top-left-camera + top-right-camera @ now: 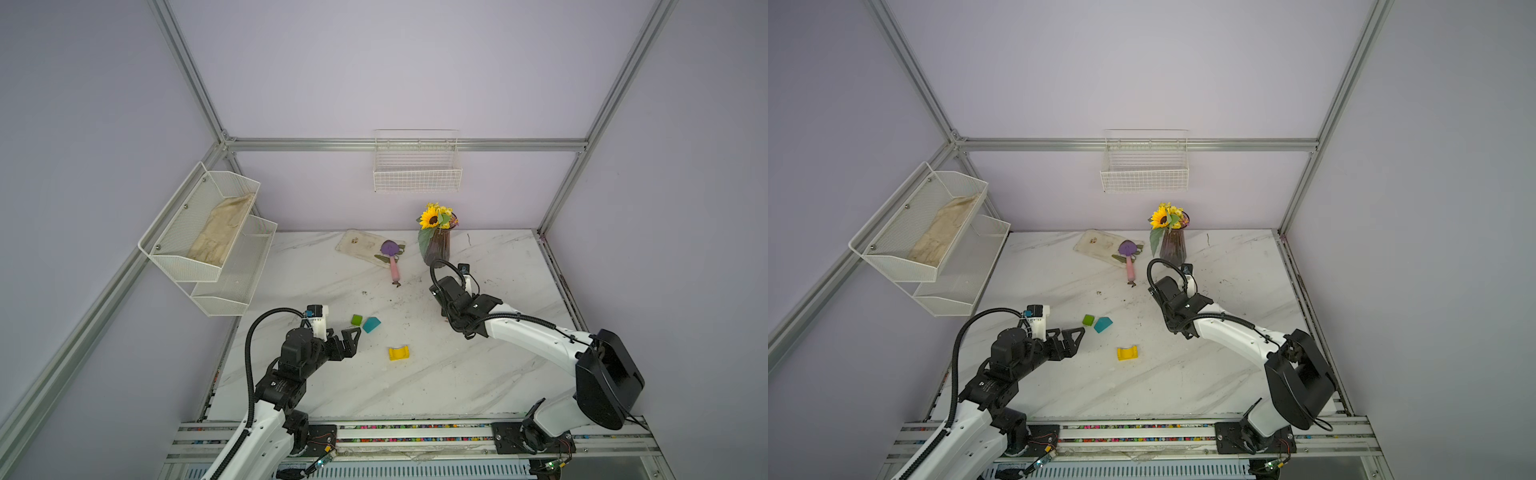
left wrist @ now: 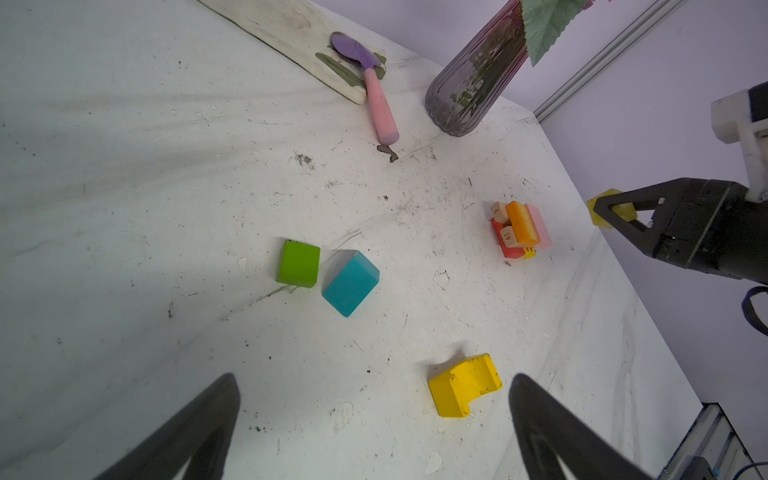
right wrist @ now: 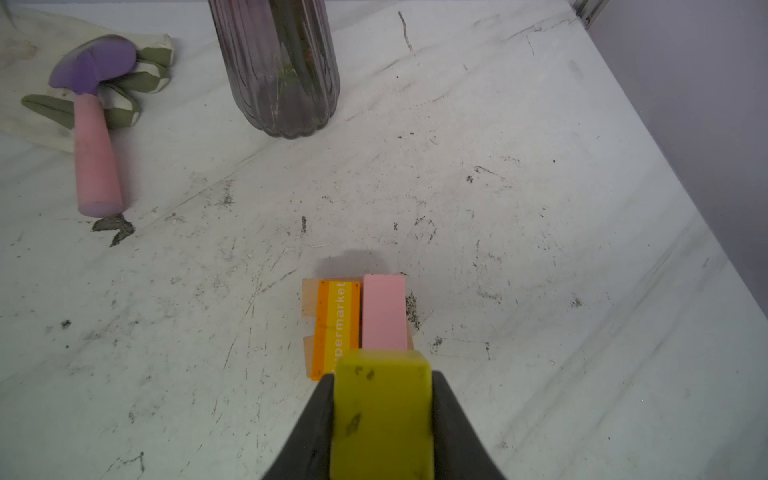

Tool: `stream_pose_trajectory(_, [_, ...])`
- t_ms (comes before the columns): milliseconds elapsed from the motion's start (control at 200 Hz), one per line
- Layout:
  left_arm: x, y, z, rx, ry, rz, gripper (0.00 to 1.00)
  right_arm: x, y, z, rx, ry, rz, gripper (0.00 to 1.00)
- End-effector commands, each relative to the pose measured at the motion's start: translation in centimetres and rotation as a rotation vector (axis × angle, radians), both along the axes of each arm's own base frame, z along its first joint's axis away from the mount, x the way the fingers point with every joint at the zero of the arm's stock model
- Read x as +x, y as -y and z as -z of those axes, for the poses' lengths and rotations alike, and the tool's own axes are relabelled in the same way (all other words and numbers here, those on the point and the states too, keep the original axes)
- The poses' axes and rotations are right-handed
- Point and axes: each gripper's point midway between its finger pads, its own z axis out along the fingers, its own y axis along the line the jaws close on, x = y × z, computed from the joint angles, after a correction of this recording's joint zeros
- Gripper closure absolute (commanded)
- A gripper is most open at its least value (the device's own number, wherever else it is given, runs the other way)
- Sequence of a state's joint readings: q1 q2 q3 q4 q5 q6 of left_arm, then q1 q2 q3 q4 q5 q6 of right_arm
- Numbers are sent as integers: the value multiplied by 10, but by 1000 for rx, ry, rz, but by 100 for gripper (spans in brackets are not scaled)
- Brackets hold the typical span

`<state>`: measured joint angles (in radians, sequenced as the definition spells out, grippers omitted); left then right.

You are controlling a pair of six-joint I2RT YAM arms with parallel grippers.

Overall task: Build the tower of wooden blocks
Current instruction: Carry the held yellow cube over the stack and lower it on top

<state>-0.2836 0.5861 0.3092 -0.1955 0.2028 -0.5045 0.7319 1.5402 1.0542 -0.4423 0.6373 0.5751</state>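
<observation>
The tower is a low stack: red base, two tan bars, then an orange block and a pink block side by side on top. My right gripper hovers just above it, shut on a yellow block; the left wrist view shows that block off the table. In both top views the right arm hides the tower. A green block, a teal block and a yellow arch lie loose. My left gripper is open and empty beside the green block.
A dark ribbed vase with a sunflower stands just behind the tower. A pink-handled purple scoop rests on a white board at the back. A mesh shelf and a wire basket hang on the walls.
</observation>
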Motion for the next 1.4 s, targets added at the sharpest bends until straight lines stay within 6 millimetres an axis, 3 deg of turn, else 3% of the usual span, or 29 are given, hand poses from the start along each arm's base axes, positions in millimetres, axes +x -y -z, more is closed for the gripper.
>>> stream_pose_trajectory(0, [0, 1, 5, 6, 16, 13, 0, 4, 6, 5, -18, -30, 30, 100])
stream_pose_trajectory(160, [0, 0, 6, 8, 15, 8, 0, 13, 11, 22, -20, -78, 52, 100])
stream_pose_trajectory(445, [2, 0, 7, 13, 8, 3, 0, 24, 3, 47, 57, -142, 29, 100])
stream_pose_trajectory(1165, [2, -1, 8, 16, 4, 0, 0, 38, 3, 58, 184, -134, 39, 100])
stream_pose_trajectory(1395, [2, -1, 7, 16, 6, -2, 0, 39, 4, 62, 180, -141, 43, 95])
